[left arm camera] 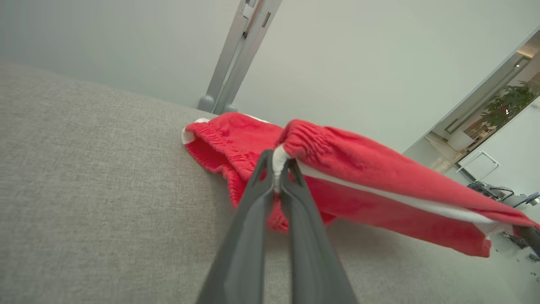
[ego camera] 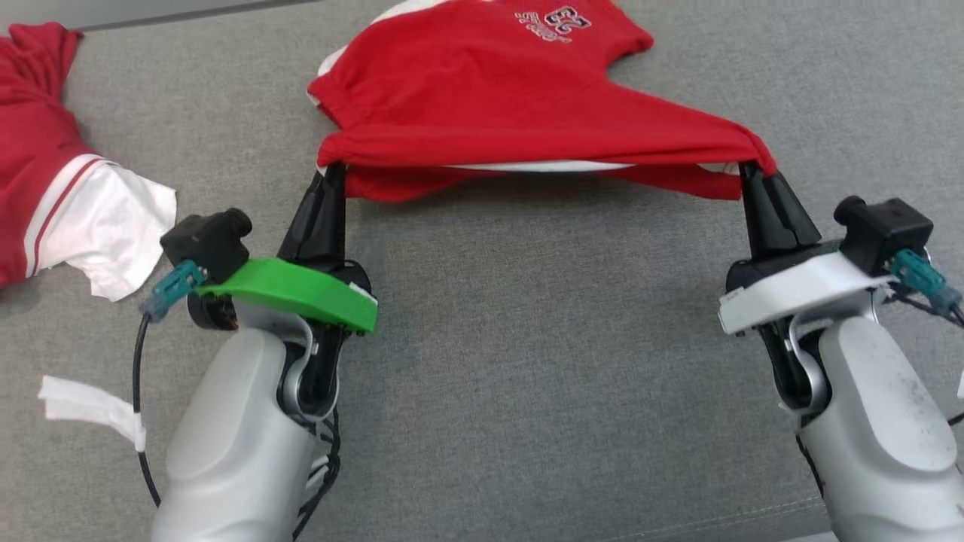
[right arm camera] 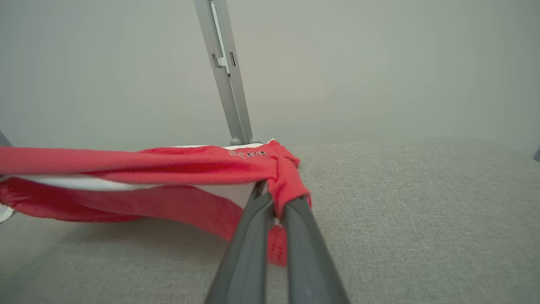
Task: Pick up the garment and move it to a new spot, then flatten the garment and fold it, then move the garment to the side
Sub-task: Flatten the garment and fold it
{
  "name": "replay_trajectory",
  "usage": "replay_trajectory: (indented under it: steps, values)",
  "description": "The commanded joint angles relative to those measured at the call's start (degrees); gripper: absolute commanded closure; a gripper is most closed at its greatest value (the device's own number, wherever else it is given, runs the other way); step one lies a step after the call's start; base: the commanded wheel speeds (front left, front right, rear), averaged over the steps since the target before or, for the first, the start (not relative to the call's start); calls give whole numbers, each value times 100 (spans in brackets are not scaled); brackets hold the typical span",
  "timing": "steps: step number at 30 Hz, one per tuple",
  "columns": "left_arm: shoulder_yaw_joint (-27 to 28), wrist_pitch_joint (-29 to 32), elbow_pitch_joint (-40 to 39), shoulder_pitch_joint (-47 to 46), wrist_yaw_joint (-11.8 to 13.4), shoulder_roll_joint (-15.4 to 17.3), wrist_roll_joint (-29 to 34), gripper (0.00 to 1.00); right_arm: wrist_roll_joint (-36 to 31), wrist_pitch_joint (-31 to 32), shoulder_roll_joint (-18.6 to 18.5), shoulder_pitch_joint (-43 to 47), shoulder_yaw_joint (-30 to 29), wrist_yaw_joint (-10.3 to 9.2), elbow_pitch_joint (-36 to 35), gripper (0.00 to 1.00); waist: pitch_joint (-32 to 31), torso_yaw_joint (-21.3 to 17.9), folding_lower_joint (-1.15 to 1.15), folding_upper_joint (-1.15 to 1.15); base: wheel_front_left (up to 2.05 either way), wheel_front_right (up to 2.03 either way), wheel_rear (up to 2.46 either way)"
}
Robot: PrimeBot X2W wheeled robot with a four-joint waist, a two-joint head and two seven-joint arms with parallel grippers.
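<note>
Head view has the red garment (ego camera: pixel 489 98) caught along its near edge. The left jaws are clenched on one near corner and the right jaws on the other, with the cloth pulled taut from one to the other. That held edge hangs clear of the grey counter (ego camera: pixel 527 339), with a shadow beneath it. The part beyond the jaws lies on the counter. In the left wrist view we see red cloth with a strip of white pinched between the fingertips.

We judge the task to be at an early stage. The garment is gripped and partly raised, but it is not flat: the held edge is bunched into a rope and a lower layer sags under it. We see no fold made, so flattening, folding and the move aside all appear to be left.

As it hangs, we judge that its long axis runs crosswise, from jaws to jaws. A gathered, elastic-looking edge sits on the left jaws' side, so we take that end for the waist, pointing left. The printed number lies far beyond the jaws, about midway between them. Another red-and-white garment (ego camera: pixel 45 165) lies well to the left of the left jaws.
</note>
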Motion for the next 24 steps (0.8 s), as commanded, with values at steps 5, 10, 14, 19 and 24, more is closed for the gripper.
replay_trajectory:
  steps: [5, 10, 14, 19, 24]
  values:
    - [106, -26, -892, 990, -20, -21, -84, 100, 135, -16, -33, 987, -21, -1, -845, 100, -607, 72, 0, 0, 0, 0, 0]
    - [-52, -27, -1746, 2000, 5, -67, -179, 100, 74, -15, -196, 2092, -142, -2, -1833, 100, -1110, 91, 0, 0, 0, 0, 0]
    - [-181, 88, -2506, 2790, 237, 40, -140, 100, -55, 386, -259, 2986, -507, -2, -2646, 100, -1355, 132, 0, 0, 0, 0, 0]
    - [-247, 337, -2922, 3274, 518, 129, -162, 100, 14, 850, -150, 3416, -766, -4, -3051, 100, -1267, 238, 0, 0, 0, 0, 0]
    - [-359, 530, -2788, 3246, 651, 66, -241, 100, 146, 1103, -163, 3158, -886, -4, -2711, 100, -973, 402, 0, 0, 0, 0, 0]
